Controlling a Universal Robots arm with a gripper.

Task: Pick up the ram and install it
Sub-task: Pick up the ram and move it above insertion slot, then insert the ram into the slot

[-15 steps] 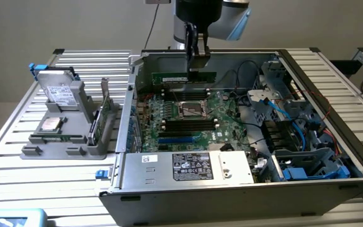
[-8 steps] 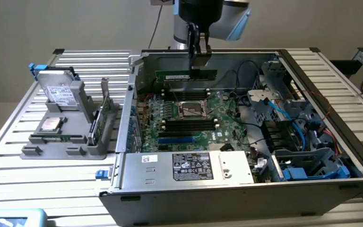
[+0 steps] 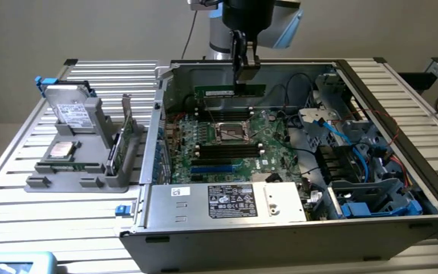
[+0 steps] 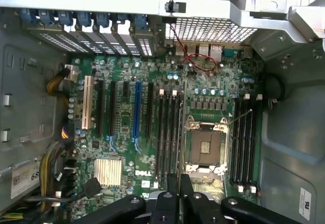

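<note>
My gripper (image 3: 244,67) hangs over the open computer case (image 3: 401,108), shut on the ram (image 3: 229,91). The ram is a slim green stick held level above the far part of the motherboard (image 3: 276,151). In the wrist view my gripper (image 4: 179,196) shows two dark fingers (image 4: 187,191) pinched together. The ram (image 4: 182,132) appears edge-on there as a thin line between the black memory slots (image 4: 167,132) and the processor socket (image 4: 205,145). A second bank of black slots (image 4: 246,137) lies on the socket's other side. The stick hovers above the board, apart from the slots.
A grey holder (image 3: 67,182) on the exterior view's left carries a hard drive (image 3: 73,111), a silver processor chip (image 3: 61,149) and an upright expansion card (image 3: 120,142). The power supply (image 3: 227,201) sits at the case front. Blue cables and a drive cage (image 3: 371,200) crowd the right.
</note>
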